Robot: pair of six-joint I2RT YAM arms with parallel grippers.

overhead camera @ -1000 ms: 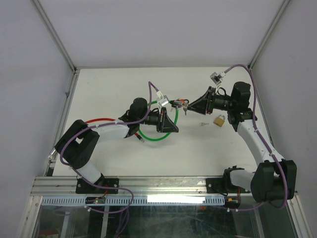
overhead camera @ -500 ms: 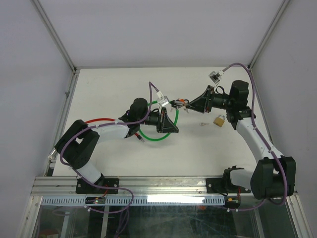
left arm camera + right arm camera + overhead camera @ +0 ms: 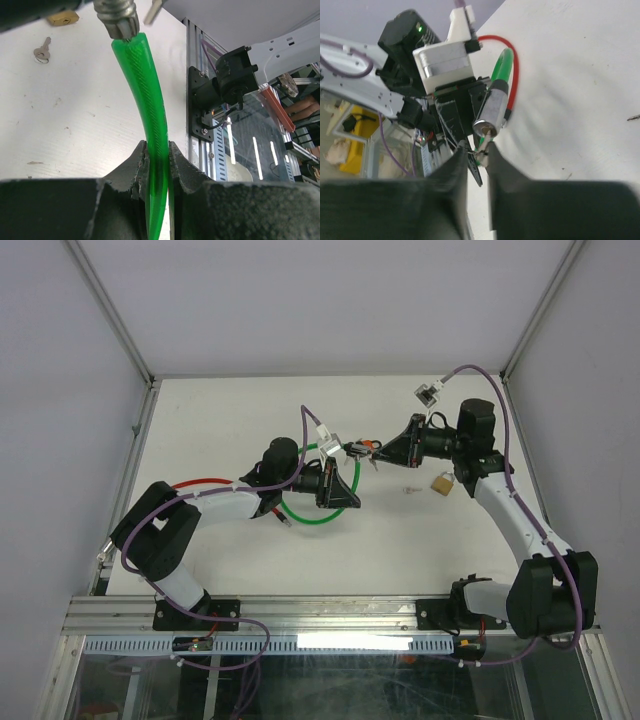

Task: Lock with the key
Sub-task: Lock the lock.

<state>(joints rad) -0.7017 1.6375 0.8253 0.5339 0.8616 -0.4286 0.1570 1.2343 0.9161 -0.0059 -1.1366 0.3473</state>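
Key (image 3: 482,150) looks seated in the end face of the silver lock barrel (image 3: 490,111), held in the air over the middle of the worktop (image 3: 230,420). Right jaws are pinched on the key's head, likely set to turn it. Left jaws are clamped on the green cable (image 3: 150,100) below the barrel, bracing it against the twist. Both arms reach inward and meet nose to nose. A padlock (image 3: 441,482) lies on the worktop to the right.

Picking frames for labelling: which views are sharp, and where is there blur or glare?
Top external: sharp, evenly lit, faint shadows on the table. Left wrist: green cable crisp, left claw dark and soft at the bottom. Right wrist: right claw blurred and dark in front, lock cylinder catching bright highlights.
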